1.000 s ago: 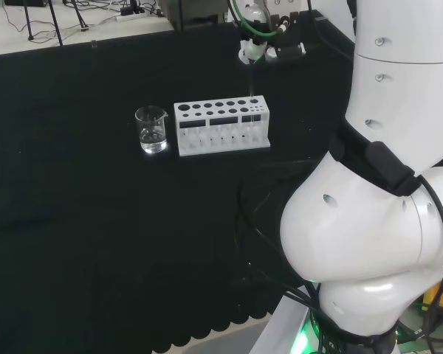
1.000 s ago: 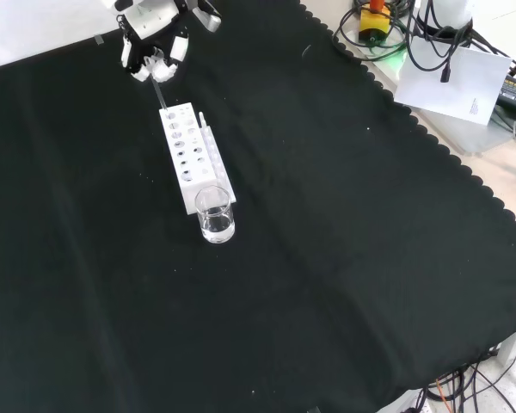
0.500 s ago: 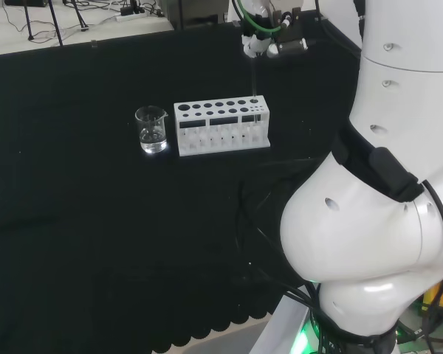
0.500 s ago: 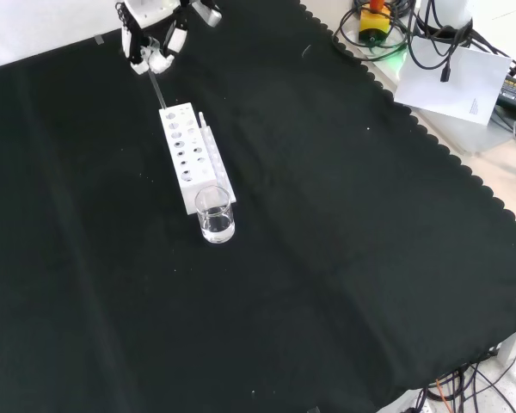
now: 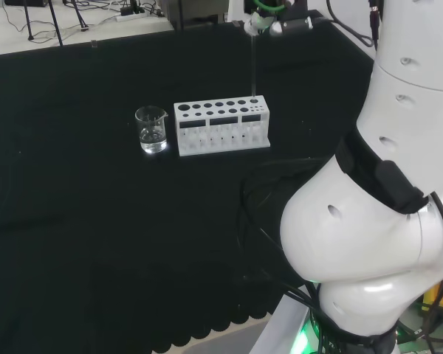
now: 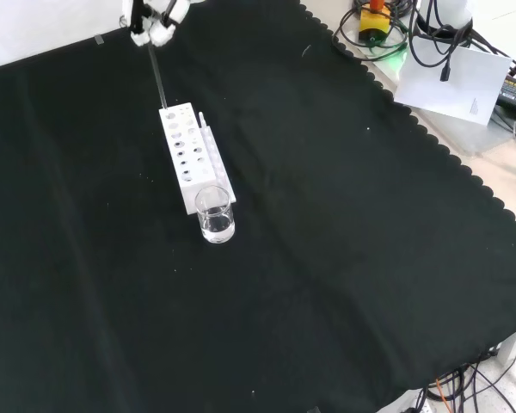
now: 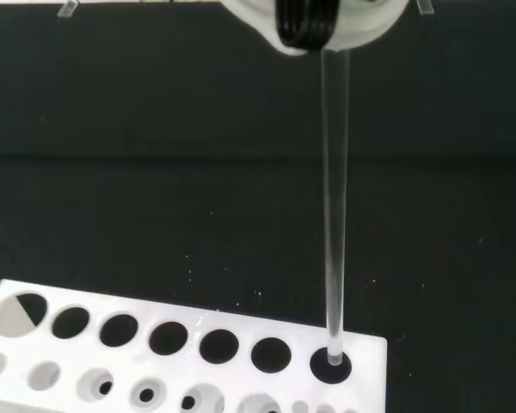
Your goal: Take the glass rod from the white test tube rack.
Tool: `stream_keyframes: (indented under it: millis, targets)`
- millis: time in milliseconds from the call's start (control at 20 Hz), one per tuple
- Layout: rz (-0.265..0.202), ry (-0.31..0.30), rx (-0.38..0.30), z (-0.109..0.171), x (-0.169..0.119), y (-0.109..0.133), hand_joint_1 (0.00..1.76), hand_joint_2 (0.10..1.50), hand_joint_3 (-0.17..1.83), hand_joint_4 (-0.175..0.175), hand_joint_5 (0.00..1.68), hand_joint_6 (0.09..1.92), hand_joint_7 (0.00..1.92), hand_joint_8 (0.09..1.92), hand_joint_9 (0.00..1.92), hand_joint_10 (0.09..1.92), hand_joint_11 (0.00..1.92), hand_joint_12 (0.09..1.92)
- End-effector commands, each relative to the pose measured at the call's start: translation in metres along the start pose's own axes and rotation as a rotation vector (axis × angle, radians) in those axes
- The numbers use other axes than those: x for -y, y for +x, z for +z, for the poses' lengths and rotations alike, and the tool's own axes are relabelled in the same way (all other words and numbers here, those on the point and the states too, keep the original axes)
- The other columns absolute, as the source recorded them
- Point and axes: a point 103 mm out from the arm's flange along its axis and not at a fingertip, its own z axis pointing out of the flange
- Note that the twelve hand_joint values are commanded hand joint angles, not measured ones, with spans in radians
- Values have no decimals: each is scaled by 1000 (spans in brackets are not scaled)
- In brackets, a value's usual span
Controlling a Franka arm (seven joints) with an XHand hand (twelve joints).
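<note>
Nearest in the front view stands a beaker [image 6: 215, 215], just off the near end of the white test tube rack [image 6: 192, 157], my landmark on the black bench [image 6: 344, 258]. Above the rack's far end my robot hand [image 6: 152, 19] has climbed over the last second, fingers curled round the top of the glass rod [image 6: 157, 77]. The rod has come up with it, so the lift is nearly done. The wrist view tells what the others cannot: the rod's tip [image 7: 334, 354] is at the mouth of the rack's end hole [image 7: 331, 365], not yet clear.
</note>
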Motion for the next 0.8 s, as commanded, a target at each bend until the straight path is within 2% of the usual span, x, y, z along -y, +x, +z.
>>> stream_keyframes:
  millis: [50,150,350,600,800]
  targets:
    - [-8,6,-36,-36,26,6,1306,922,255,-175,1129,504,1171,1020,1534,858,1577,596]
    - [-11,-11,-41,-52,32,10,1306,924,251,-175,1128,504,1172,1018,1536,858,1577,596]
    - [-13,-31,-35,-66,37,17,1306,928,243,-175,1128,502,1172,1018,1538,857,1577,595]
    - [-32,-33,-33,-63,38,25,1305,934,233,-175,1129,496,1169,1021,1538,856,1578,595]
    - [-28,-27,-23,-61,38,26,1306,954,190,-175,1134,481,1168,1019,1538,856,1578,593]
